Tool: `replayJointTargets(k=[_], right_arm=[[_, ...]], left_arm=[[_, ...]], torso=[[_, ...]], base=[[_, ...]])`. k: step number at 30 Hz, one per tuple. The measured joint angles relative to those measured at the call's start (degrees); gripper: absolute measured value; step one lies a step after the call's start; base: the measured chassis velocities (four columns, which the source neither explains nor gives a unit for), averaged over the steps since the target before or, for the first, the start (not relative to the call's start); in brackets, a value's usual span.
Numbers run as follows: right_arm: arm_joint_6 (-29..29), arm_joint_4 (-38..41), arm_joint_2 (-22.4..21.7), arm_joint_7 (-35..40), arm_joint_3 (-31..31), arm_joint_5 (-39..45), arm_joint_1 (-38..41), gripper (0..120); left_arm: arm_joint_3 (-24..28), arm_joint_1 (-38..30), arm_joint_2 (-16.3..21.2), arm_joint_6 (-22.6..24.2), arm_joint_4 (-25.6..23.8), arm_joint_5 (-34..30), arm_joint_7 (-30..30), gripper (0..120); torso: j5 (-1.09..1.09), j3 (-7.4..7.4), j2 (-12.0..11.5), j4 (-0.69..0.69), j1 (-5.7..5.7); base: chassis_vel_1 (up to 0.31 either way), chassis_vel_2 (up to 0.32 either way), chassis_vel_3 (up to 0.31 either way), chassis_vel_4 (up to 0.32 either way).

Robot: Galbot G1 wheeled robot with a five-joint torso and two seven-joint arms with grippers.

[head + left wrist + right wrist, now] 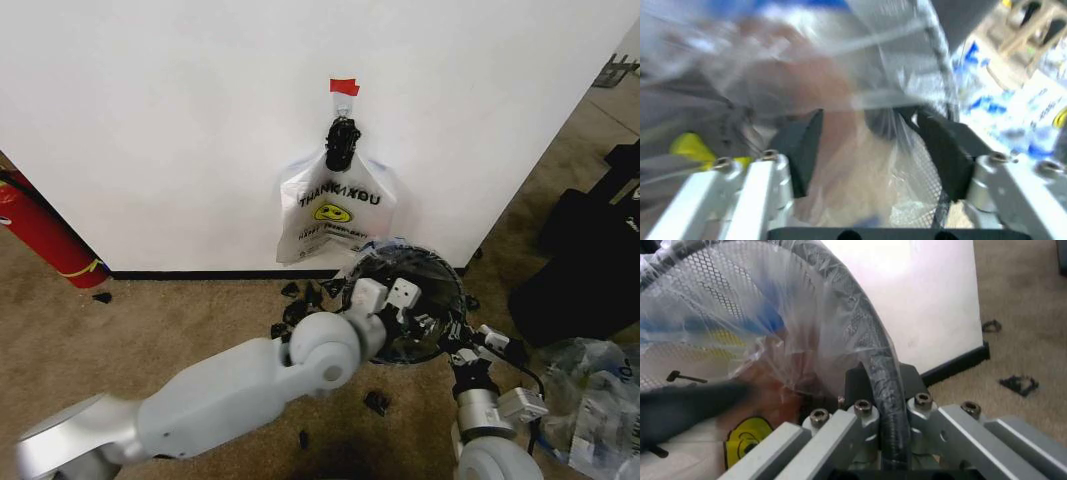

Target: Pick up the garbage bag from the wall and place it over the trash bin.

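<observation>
Bag mostly on the bin, final fitting left.

Garbage bag (400,262) draped over and inside the trash bin (440,325), which stands on the carpet by the wall foot, below the smiley bag (335,215) hanging on the wall. Left claw (385,294) reaches over the bin's near rim, jaws wide, thin plastic lying between them, not pinched. Right claw (880,412) is clamped on the bin's mesh rim (870,340) with film over it, steadying it from the right side. Pick-up looks done; bag sits in the bin mouth. Left to do, likely: spread the film round the rim and let go.
</observation>
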Motion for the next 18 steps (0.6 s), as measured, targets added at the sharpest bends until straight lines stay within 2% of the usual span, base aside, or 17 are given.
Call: replayJointTargets(k=[3, 4, 6, 7, 10, 12, 14, 18], right_arm=[[-2.47, 0.69, -0.31, 1.39, 0.14, 2.83, 0.14, 0], [-2.47, 0.69, -0.31, 1.39, 0.14, 2.83, 0.14, 0], [-4.86, 1.39, -0.85, 2.98, 0.36, 5.90, 0.08, 0], [-5.00, 1.39, -0.92, 3.14, 0.40, 6.10, 0.09, 0], [-5.45, 1.39, -1.40, 3.68, 0.74, 6.96, -0.06, 0], [-5.48, 1.39, -1.47, 3.71, 0.77, 7.01, -0.10, 0], [-5.58, 1.38, -1.63, 3.82, 0.85, 7.10, -0.24, 0], [-6.23, 1.51, -1.70, 4.22, 0.91, 8.32, -0.30, 0]], left_arm=[[-3.13, 3.07, 2.10, -2.17, -2.00, 1.30, 1.44, 72], [-3.13, 3.07, 2.10, -2.17, -2.00, 1.30, 1.44, 72], [-7.76, 7.79, 4.74, -4.76, -4.93, 4.31, 3.32, 85], [-8.46, 8.48, 5.10, -5.13, -5.40, 4.75, 3.57, 86], [-15.28, 13.97, 7.89, -8.42, -9.60, 6.99, 5.64, 98], [-16.56, 14.84, 8.27, -9.08, -10.25, 7.08, 5.98, 99], [-21.00, 17.82, 9.49, -11.28, -12.06, 6.30, 7.24, 100], [-27.15, 22.15, 10.15, -12.72, -12.51, 0.78, 8.76, 100]], torso=[[0.00, 0.00, 0.00, -0.01, 0.00], [0.00, 0.00, 0.00, -0.01, 0.00], [0.00, 0.00, 0.00, 0.01, 0.00], [-0.01, 0.00, 0.00, 0.01, 0.00], [0.00, 0.00, 0.00, -0.01, 0.00], [0.00, 0.00, 0.00, -0.01, 0.00], [0.00, 0.00, 0.00, 0.00, 0.00], [0.00, 0.00, 0.00, -0.01, 0.00]], base=[[0.000, 0.000, 0.000, 0.000], [0.000, 0.000, 0.000, 0.000], [0.000, 0.000, 0.000, 0.000], [0.000, 0.000, 0.000, 0.000], [0.000, 0.000, 0.000, 0.000], [0.000, 0.000, 0.000, 0.000], [0.000, 0.000, 0.000, 0.000], [0.000, 0.000, 0.000, 0.000]])
